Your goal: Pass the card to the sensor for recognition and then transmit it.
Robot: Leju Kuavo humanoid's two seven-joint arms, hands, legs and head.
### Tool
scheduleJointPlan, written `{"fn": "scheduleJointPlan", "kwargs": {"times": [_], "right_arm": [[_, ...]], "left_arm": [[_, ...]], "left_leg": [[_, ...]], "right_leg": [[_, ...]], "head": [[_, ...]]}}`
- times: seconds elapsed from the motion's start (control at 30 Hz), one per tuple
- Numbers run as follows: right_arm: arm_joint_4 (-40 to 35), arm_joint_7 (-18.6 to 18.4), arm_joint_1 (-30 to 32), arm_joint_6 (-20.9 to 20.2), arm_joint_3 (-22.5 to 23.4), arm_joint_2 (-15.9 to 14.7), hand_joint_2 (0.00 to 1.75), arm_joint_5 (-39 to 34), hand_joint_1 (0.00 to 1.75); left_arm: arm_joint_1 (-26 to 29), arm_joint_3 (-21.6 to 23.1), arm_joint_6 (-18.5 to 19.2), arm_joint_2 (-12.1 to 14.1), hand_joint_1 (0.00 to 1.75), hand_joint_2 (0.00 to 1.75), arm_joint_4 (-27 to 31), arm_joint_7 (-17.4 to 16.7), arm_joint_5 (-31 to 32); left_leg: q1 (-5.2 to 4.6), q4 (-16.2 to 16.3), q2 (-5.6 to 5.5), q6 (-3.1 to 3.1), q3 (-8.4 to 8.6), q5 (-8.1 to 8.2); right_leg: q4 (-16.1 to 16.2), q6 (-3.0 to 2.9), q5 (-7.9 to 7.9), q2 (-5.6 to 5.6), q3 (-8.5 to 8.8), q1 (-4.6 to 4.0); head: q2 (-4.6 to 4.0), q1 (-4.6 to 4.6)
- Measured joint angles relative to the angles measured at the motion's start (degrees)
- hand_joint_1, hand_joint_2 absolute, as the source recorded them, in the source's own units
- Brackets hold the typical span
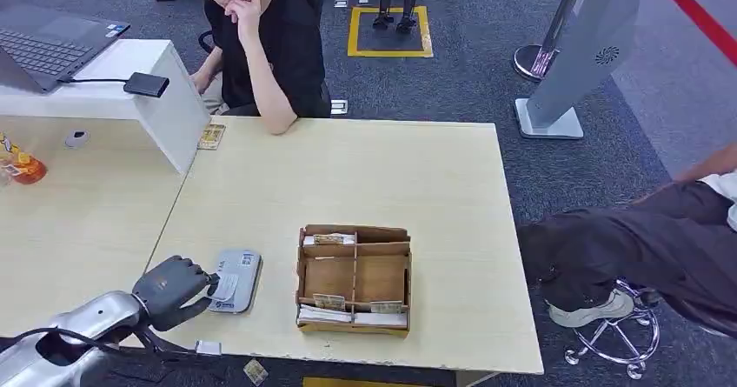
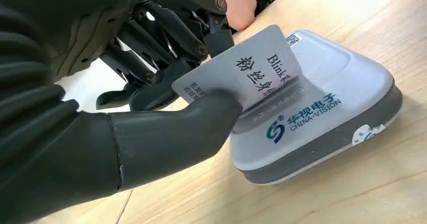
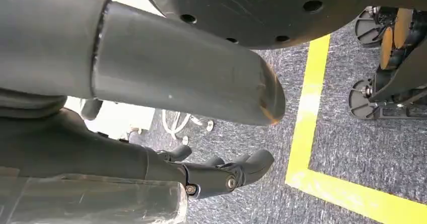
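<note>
My left hand (image 1: 172,290) pinches a white card (image 2: 241,72) with black print between its thumb and fingers and holds it tilted against the grey card reader (image 1: 236,280), which lies on the table's near left. The wrist view has the card's edge touching the reader's (image 2: 322,118) sloped face. A wooden card box (image 1: 354,279) with several compartments and cards stands just right of the reader. My right hand (image 3: 166,133) hangs over the floor, thumb and fingers apart, holding nothing.
A person sits at the table's far side, elbow on its edge (image 1: 278,126). Another seated person's leg (image 1: 626,248) is at the right. A white divider (image 1: 174,109), a laptop (image 1: 43,48) and a bottle (image 1: 22,168) are at the left.
</note>
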State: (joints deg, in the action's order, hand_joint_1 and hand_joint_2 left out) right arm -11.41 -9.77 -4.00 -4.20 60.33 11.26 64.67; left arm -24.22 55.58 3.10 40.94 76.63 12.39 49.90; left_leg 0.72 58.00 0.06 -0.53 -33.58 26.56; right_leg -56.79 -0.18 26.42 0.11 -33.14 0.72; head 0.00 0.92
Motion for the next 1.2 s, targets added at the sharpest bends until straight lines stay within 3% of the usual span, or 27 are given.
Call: {"fn": "scheduleJointPlan", "kwargs": {"times": [0.83,1.03,1.2], "right_arm": [[0.0,-0.2,0.0,0.0,0.0,0.0,0.0,0.0,0.0],[0.0,-0.1,0.0,0.1,0.2,0.0,0.0,0.0,0.0],[0.0,0.2,0.0,1.0,0.5,0.0,0.0,0.0,0.0]], "left_arm": [[0.2,0.1,-0.8,0.5,1.75,1.75,0.0,-0.5,-0.2],[1.4,-0.2,-8.5,-0.7,1.75,1.75,0.0,-1.8,2.0],[2.4,-3.2,-19.7,-6.2,1.75,1.75,0.0,-3.9,4.9]], "left_leg": [[0.0,0.0,-0.01,0.0,0.0,0.0],[-0.01,0.0,-0.01,0.0,0.01,0.0],[-0.04,0.0,-0.03,0.0,0.0,0.0]], "right_leg": [[0.0,0.0,0.0,0.0,0.01,0.0],[0.0,0.0,0.0,-0.01,-0.01,0.0],[0.0,0.02,-0.01,-0.03,0.01,0.01]], "head": [[0.0,-0.02],[0.0,0.0],[0.0,-0.02]]}}
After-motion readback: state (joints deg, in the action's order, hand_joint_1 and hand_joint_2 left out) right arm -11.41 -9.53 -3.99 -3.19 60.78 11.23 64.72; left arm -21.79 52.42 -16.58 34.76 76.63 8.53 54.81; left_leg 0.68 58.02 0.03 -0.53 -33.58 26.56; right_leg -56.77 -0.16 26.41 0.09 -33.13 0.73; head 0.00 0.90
